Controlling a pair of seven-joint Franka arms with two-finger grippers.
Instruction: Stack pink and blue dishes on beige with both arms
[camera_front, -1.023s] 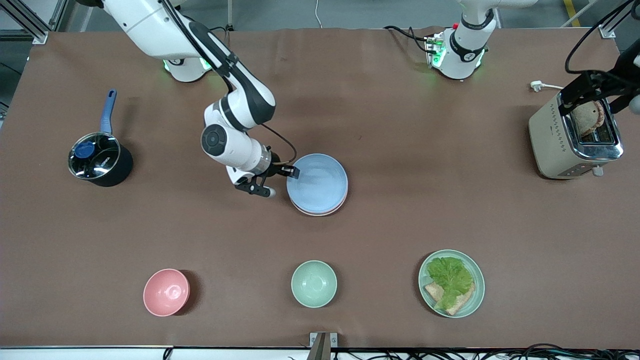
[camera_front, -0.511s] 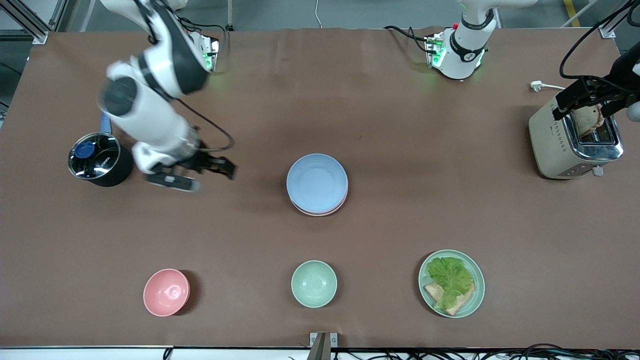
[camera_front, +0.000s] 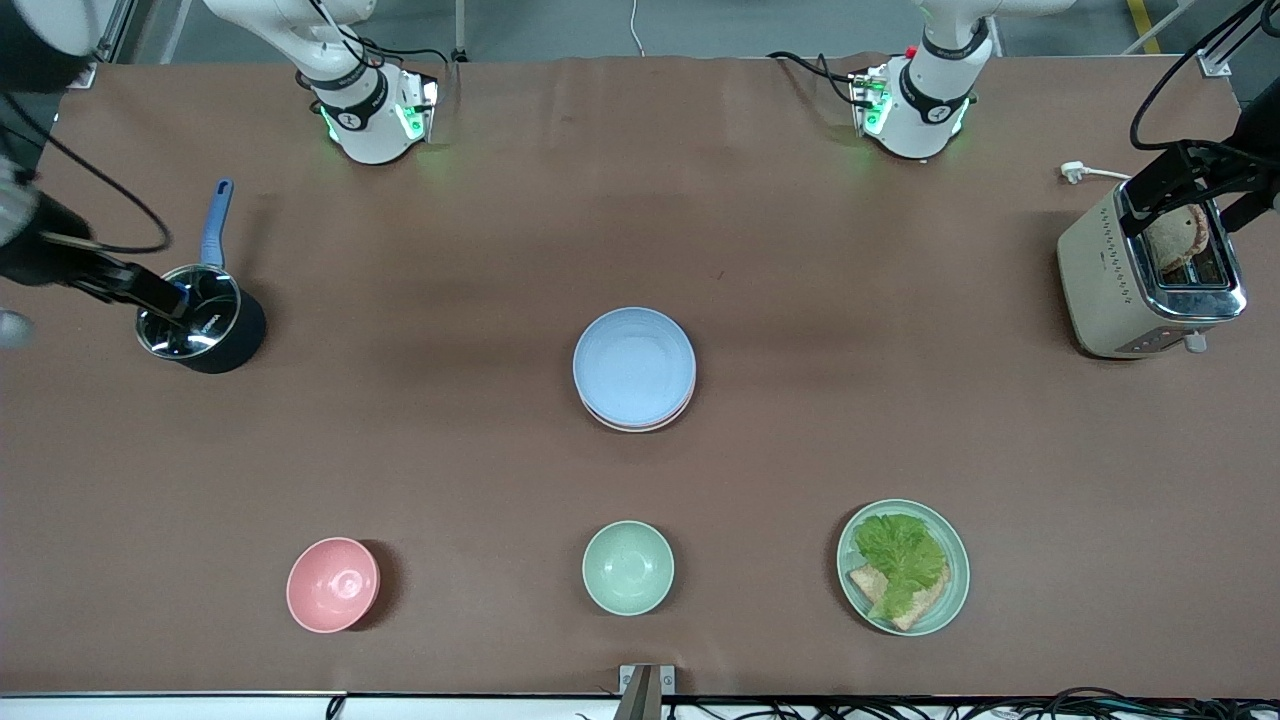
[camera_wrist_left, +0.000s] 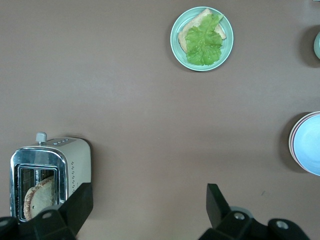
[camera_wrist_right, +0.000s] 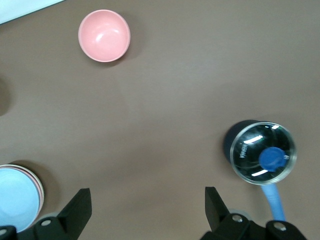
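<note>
Landmark: the stack of plates (camera_front: 634, 369) at the middle of the table; every place below is given from it.
Blue plate (camera_front: 634, 363): on top of the stack, level, nothing touching it.
Pink plate (camera_front: 640, 424): directly under the blue one; only a thin rim shows at the stack's edge nearer the front camera.
Beige plate: not separately visible; presumably at the bottom of the stack, but I cannot tell from these views.
Right gripper (camera_wrist_right: 145, 210): well apart from the stack, up over the table's right-arm end, above the lidded saucepan (camera_front: 199, 320); fingers spread wide, nothing between them.
Left gripper (camera_wrist_left: 150, 205): well apart from the stack, up over the table's left-arm end, by the toaster (camera_front: 1150, 277); fingers spread wide, nothing between them.
Step in hand: judged from how things lie, stacking looks finished and both arms stand clear of it.
Next move: probably none on the plates; at most, confirm the beige plate sits under the pink one and keep both arms away from the stack.
Bystanders: pink bowl (camera_front: 333, 584), mint-green bowl (camera_front: 628, 567) and lettuce-and-bread plate (camera_front: 903, 566) all lie nearer the front camera than the stack, apart from it.
</note>
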